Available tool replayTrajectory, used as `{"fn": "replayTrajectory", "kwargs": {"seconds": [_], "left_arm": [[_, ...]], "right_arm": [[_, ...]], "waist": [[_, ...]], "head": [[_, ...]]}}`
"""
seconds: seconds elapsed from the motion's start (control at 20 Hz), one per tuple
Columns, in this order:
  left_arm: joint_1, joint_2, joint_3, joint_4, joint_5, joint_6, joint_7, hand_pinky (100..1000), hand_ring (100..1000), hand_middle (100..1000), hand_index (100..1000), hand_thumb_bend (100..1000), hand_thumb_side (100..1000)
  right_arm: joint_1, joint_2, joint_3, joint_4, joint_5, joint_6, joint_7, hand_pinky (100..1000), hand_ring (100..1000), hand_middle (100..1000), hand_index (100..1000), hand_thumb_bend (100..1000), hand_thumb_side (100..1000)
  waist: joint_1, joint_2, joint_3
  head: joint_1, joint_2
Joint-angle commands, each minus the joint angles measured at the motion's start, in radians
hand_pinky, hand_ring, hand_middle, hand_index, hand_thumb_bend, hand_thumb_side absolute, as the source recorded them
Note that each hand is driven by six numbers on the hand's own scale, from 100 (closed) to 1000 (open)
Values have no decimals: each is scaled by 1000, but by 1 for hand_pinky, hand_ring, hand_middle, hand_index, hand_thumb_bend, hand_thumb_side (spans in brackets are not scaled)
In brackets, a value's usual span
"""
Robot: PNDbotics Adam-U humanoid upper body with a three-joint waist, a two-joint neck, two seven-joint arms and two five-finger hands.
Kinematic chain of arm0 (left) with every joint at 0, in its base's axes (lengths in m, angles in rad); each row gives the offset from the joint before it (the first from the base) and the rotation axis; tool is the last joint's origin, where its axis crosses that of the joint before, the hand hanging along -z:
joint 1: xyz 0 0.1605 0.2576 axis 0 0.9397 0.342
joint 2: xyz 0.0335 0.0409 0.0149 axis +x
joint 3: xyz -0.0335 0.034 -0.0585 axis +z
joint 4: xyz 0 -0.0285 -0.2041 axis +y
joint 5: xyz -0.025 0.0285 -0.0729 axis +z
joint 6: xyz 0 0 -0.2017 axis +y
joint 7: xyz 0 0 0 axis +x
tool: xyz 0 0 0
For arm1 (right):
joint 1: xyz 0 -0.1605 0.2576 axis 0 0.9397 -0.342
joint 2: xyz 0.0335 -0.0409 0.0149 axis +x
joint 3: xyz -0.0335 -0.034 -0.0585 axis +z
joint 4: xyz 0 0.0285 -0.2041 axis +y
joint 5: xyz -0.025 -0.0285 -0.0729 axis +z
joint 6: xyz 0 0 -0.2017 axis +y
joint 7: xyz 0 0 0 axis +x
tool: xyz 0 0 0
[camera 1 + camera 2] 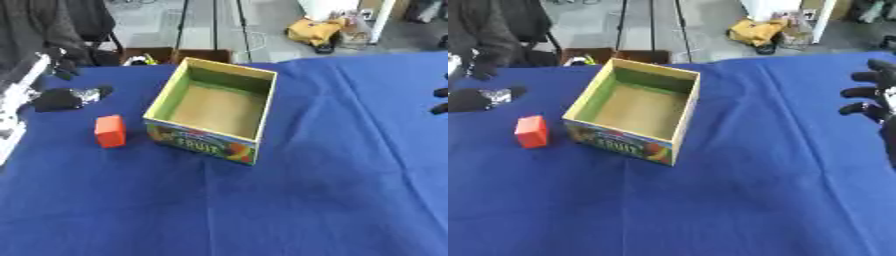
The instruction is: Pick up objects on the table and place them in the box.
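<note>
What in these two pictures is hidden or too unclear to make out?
- Robot's right hand: cut off by the right edge in both eye views; only dark fingers and part of the palm show.
- Robot's left hand: partly cut off by the left edge; its dark fingers show.
- Dark lump with a shiny patch: part of the robot's left hand.
- Open cardboard fruit box: near wall hides its front floor.
- Orange block: plainly visible.

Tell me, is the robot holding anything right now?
No. The right robot hand hangs open at the table's right edge, holding nothing. The orange block lies untouched beside the empty box. The left robot hand is empty too.
</note>
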Motion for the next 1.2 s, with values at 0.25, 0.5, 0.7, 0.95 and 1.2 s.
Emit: {"fn": "replayTrajectory", "kwargs": {"seconds": [0.25,0.5,0.7,0.95,1.2], "left_arm": [[-81,89,-33,50,-133,-4,-131,771,737,722,840,931,302],[-188,35,-169,186,-219,-35,-217,766,718,697,827,903,279],[-250,-6,-244,301,-290,-73,-288,764,714,694,827,890,268],[-274,-29,-211,436,-373,-137,-371,758,702,683,825,874,266],[-295,-38,-134,528,-459,-190,-457,753,696,677,819,854,267]], "right_arm": [[-18,-28,15,-14,-6,6,17,534,653,696,849,163,548],[-13,-27,14,-11,-9,8,21,534,653,695,848,164,548],[-6,-26,10,-10,-9,6,18,534,652,695,848,164,548],[-2,-24,6,-10,-9,4,16,533,652,693,848,164,548],[1,-22,4,-10,-9,3,13,533,652,691,848,164,548]], "waist": [[13,-24,-45],[13,-27,-53],[9,-29,-46],[6,-28,-45],[3,-27,-38]], "head": [[30,11],[25,15],[15,16],[11,15],[6,15]]}}
